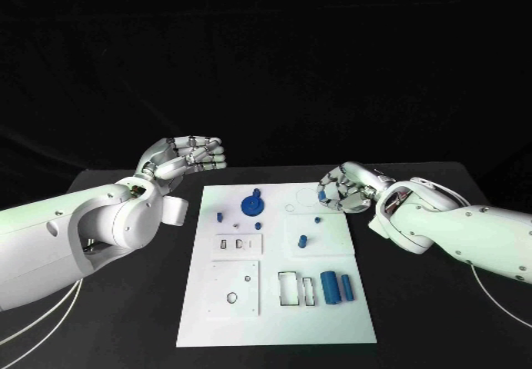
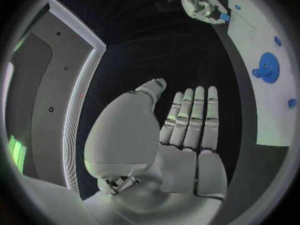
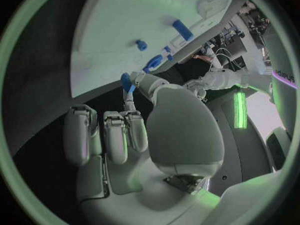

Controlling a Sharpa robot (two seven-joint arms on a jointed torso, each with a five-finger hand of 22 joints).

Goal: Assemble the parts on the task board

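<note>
Presently a small blue part (image 1: 324, 197) is pinched by the right hand (image 1: 346, 191) between the thumb and a finger, while the other fingers are curled in beside it. In the right wrist view the part (image 3: 127, 82) is seen standing out past the fingertips, with its long axis pointed roughly toward the task board (image 3: 119, 30). The right hand is held at the board's right edge, near the far corner, so the board (image 1: 271, 315) lies to the robot's left of these fingers and a little nearer to the robot. The part is not touching the board but is held above it.

The left hand (image 1: 186, 159) is kept off the board's far left corner, well apart from the held part. Nothing is held by it: in the left wrist view its fingers (image 2: 190, 120) are laid out straight, side by side, with the thumb apart.

On the board a blue gear (image 1: 254, 204) is found near the far edge, and two blue cylinders (image 1: 337, 287) lie near the right edge, closer to the robot, with their long axes running away from the robot.

It is judged that the held part is to be carried leftward over the board to its seat, and the right hand is clearly the nearer one for this; which seat is meant cannot be told
</note>
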